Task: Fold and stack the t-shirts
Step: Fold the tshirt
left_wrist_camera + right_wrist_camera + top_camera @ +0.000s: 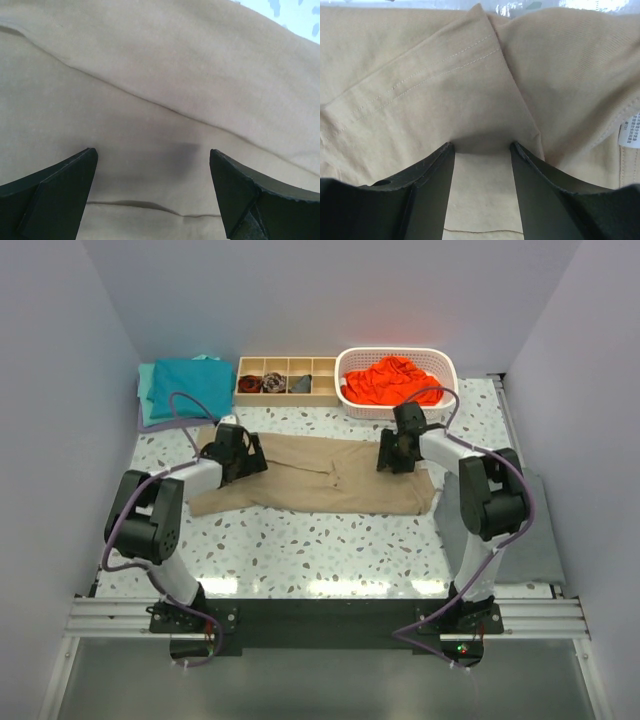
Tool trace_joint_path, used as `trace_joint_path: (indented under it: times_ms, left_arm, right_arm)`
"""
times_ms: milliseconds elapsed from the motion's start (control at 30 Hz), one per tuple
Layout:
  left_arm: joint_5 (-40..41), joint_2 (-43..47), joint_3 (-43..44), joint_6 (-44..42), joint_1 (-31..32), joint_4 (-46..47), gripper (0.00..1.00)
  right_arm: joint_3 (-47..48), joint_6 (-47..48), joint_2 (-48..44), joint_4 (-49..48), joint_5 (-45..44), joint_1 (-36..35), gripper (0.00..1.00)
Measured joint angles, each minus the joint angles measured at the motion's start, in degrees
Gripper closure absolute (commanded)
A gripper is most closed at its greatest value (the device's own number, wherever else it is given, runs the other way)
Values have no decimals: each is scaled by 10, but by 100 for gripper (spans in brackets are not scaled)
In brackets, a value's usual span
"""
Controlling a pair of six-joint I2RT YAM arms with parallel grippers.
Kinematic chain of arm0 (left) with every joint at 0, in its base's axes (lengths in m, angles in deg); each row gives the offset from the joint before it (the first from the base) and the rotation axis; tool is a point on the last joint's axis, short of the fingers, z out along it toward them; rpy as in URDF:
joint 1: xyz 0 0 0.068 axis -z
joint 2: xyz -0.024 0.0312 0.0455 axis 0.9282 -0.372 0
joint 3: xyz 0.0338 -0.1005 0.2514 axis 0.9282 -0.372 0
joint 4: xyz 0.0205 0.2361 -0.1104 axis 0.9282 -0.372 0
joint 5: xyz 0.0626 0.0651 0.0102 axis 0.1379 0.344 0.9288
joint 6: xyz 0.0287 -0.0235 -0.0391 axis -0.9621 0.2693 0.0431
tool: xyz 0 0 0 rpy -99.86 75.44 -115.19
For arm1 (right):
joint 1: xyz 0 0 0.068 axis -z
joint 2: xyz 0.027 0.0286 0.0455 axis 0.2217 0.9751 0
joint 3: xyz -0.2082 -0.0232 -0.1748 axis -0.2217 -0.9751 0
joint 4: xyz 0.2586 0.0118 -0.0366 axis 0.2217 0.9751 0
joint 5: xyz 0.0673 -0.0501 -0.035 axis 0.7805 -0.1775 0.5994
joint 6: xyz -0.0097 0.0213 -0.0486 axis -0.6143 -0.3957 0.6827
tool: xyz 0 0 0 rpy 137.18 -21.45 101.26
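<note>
At nine and three o'clock on the tan t-shirt (330,485), left pincer (152,151) and right pincer (481,145) stand released; pinch matching edges together.

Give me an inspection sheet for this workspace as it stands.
Surface: white speckled table, no damage seen.
Job's things: tan t-shirt spread mid-table, partly folded; teal t-shirts folded far left; orange-red t-shirts heaped in white basket.
Clutter: wooden tray holding rolled socks; grey cloth beside the right edge.
End effectors: left end effector open over tan t-shirt; right end effector astride a fold, grip unclear.
Cables: purple cables loop along both arms.
Surroundings: plain walls on three sides.
</note>
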Motion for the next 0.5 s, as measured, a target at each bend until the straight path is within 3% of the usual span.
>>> trace_joint_path:
  times_ms: [267, 500]
  left_arm:
    - [32, 120, -122, 57, 73, -23, 0]
    - [44, 224, -202, 135, 178, -60, 0]
  right_arm:
    - [68, 0, 42, 49, -44, 0, 46]
    - [167, 27, 103, 103, -63, 1, 47]
